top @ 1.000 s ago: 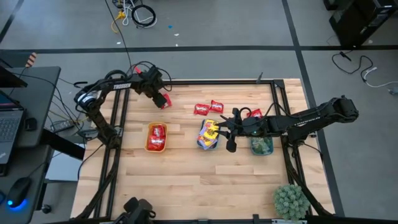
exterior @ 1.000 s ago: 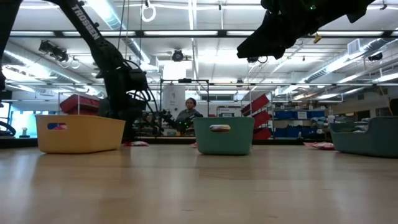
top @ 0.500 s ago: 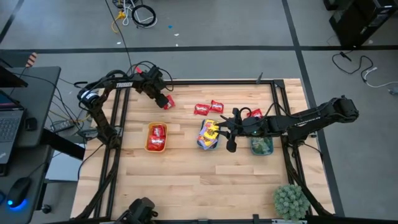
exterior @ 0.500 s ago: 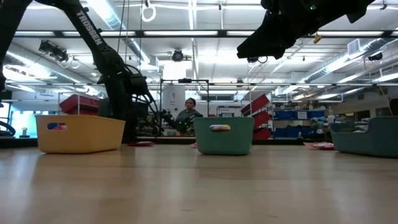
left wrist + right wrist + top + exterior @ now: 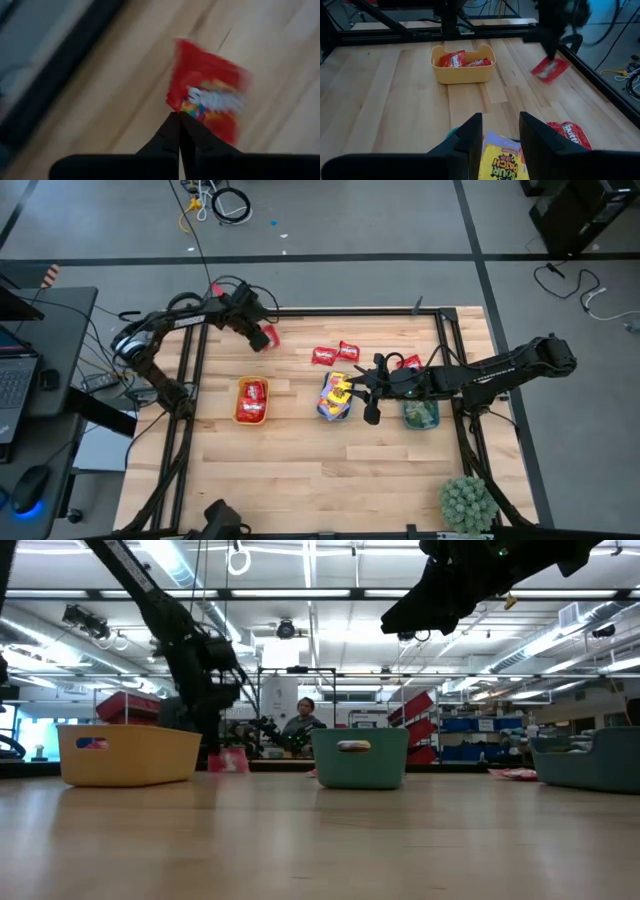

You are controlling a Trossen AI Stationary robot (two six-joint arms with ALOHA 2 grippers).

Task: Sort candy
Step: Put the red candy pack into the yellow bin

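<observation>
Left wrist view: a shiny red candy packet (image 5: pixel 212 95) hangs pinched by its edge in the left gripper (image 5: pixel 179 116), lifted above the wooden table (image 5: pixel 125 90). The yellow tray (image 5: pixel 251 402) sits nearby. The right gripper (image 5: pixel 500 131), fingers apart, hovers over yellow candy (image 5: pixel 502 157).

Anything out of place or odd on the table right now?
Nothing spilled or damaged. Three red packets lie loose on the wood, unsorted. The left hand pinches a red packet by one corner, so it dangles tilted.
</observation>
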